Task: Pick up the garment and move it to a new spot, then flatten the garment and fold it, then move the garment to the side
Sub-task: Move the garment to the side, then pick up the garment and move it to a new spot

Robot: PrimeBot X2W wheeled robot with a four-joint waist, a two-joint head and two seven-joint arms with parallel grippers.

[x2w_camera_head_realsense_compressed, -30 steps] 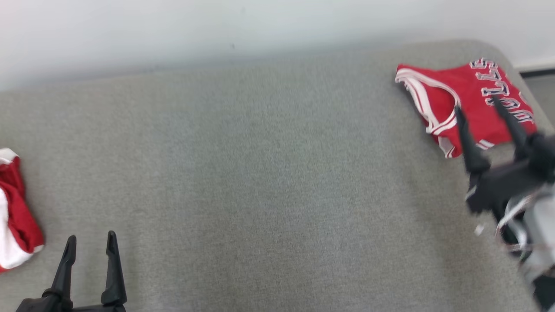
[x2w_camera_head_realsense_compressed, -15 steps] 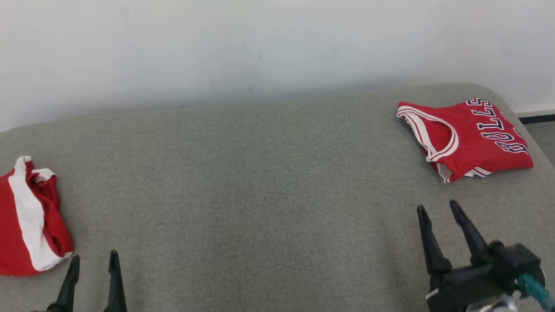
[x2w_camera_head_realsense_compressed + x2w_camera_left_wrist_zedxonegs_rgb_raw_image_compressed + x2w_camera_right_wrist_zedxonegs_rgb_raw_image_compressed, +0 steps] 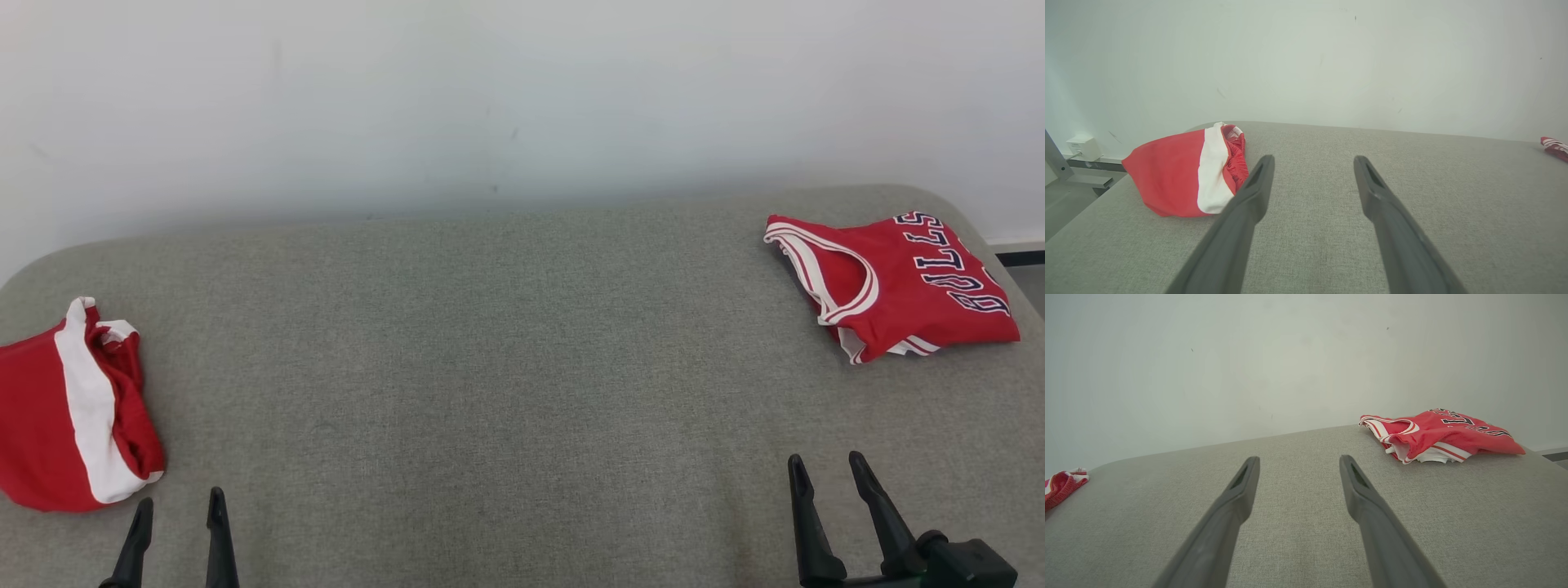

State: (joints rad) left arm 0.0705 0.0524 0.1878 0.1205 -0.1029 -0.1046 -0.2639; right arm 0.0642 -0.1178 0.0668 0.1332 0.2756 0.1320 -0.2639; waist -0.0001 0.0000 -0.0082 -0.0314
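A folded red jersey [image 3: 906, 286] with dark lettering and white trim lies at the far right of the grey padded table [image 3: 506, 367]; it also shows in the right wrist view [image 3: 1437, 435]. Red shorts with a white stripe [image 3: 73, 408] lie bunched at the table's left edge, seen too in the left wrist view [image 3: 1188, 171]. My right gripper [image 3: 824, 469] hovers open near the front right, well short of the jersey, holding nothing. My left gripper [image 3: 180, 506] is open at the lower left, just right of the shorts, also with nothing in it.
A pale wall [image 3: 490, 98] runs behind the table. The table's corners are rounded, with floor beyond the right edge [image 3: 1020, 269]. A white wall socket [image 3: 1084, 147] sits low beyond the left end. Wide bare fabric stretches between the two garments.
The right gripper drew back from over the jersey to the front right, leaving the jersey lying folded. The head camera tilted up, so the whole scene shifted down.
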